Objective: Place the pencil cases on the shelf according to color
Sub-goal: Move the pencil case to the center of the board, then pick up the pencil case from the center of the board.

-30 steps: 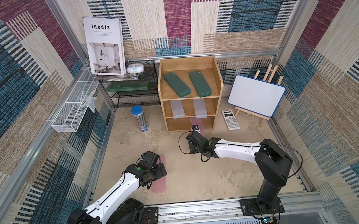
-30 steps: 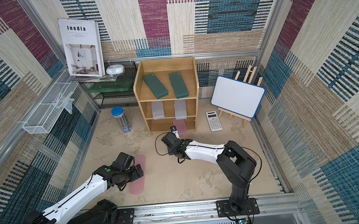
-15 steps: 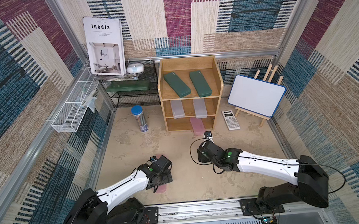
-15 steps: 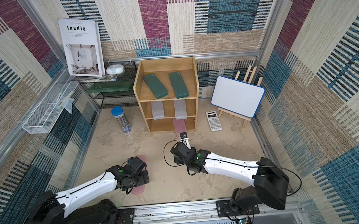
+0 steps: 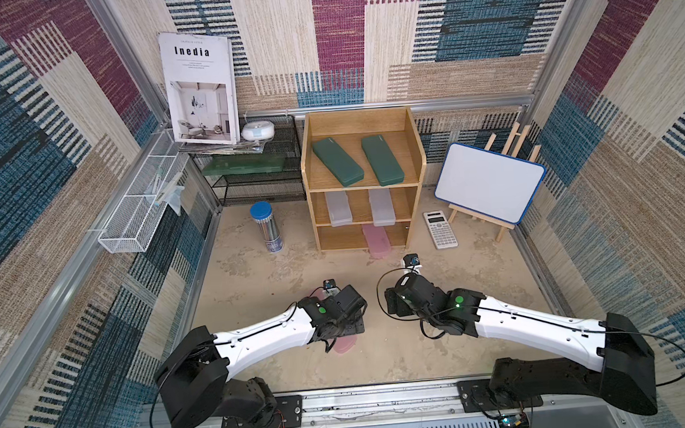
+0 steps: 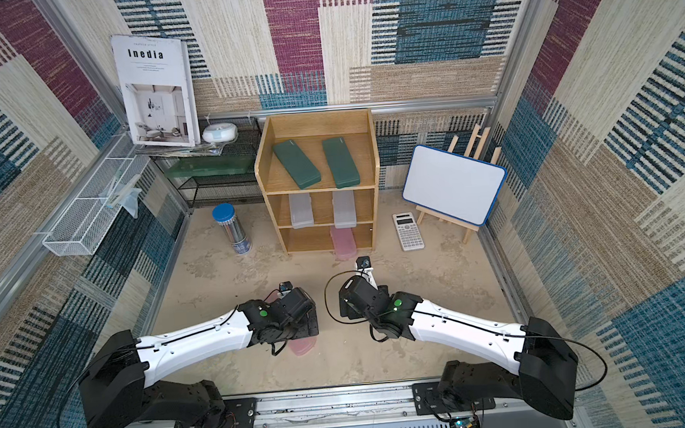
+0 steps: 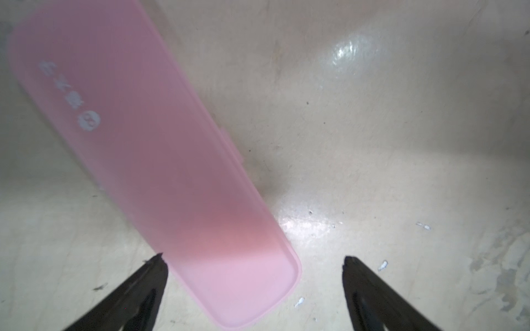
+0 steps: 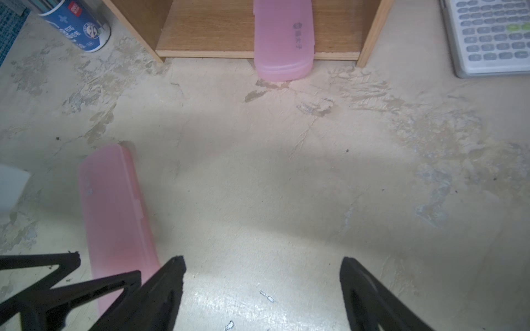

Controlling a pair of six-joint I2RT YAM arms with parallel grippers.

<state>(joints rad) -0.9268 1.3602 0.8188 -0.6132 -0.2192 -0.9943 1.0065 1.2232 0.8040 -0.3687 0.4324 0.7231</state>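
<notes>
1. I see the shelf (image 5: 418,154) at the back of the worktop (image 5: 489,288), with a calculator (image 5: 440,229) lying near its foot on the right arm's side.
2. On the top tier, the left dark green case (image 5: 337,161) and the right dark green case (image 5: 382,159) lie side by side, both slightly angled.
3. On the middle tier, the left frosted white case (image 5: 339,208) and the right frosted white case (image 5: 381,207) lie apart, their front ends at the tier's edge.
4. On the bottom tier, the shelved pink case (image 5: 376,241) sits right of centre. Its front end juts out past the shelf edge over the worktop.
5. The loose pink case (image 7: 143,157) lies flat on the worktop, well apart from the shelf. In both top views the left arm's wrist covers most of it.
6. The left jaws are spread wide and straddle the loose pink case's near end without clamping it. One tip is right at the case's long edge, though I can't tell from the blurred wrist view whether it touches. The other tip stands clear of the case.
7. The right jaws are parted wide with nothing between them, over bare worktop between the loose pink case and the shelf.
</notes>
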